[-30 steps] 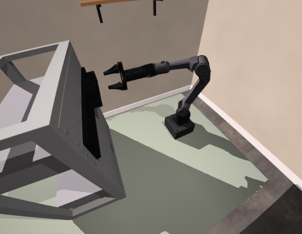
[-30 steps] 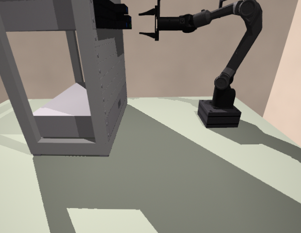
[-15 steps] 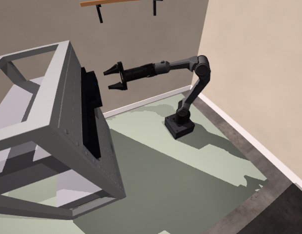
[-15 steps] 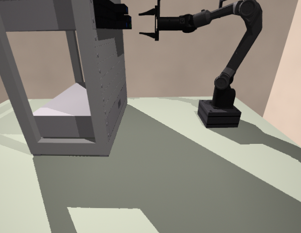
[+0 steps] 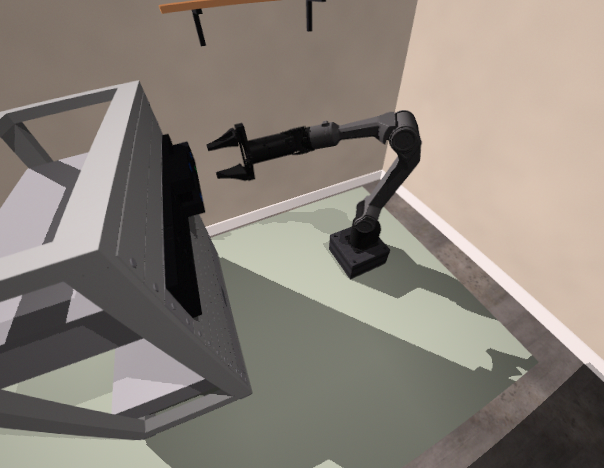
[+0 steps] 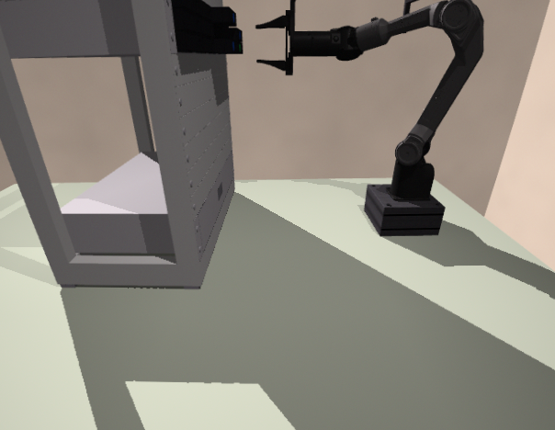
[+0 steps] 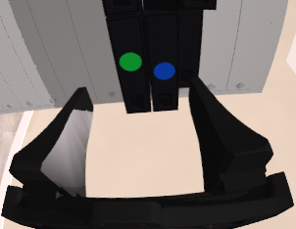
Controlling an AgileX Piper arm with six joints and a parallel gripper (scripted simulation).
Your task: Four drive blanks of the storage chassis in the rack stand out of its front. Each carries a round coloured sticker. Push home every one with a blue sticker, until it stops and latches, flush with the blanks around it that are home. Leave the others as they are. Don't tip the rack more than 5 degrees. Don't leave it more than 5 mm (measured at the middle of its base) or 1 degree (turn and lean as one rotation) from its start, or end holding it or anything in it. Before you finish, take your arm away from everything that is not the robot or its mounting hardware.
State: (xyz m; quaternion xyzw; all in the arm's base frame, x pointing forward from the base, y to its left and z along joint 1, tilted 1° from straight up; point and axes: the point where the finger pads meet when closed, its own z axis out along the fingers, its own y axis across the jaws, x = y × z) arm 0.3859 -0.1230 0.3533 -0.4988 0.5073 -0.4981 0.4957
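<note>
1. The rack [image 5: 116,241] stands on the mat [image 5: 312,352], well apart from the arm base [image 5: 359,254].
2. The gripper [image 5: 226,158] hangs near the protruding blanks [image 5: 184,171], not touching them.

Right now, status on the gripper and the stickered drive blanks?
Black parallel gripper open, empty, short of the grey rack. Black blank with blue sticker still standing out, beside the green-stickered blank. Nothing between.

No text, label, brand, number or sign can be read in any view. The round stickers on the drive blanks are plain coloured dots.
</note>
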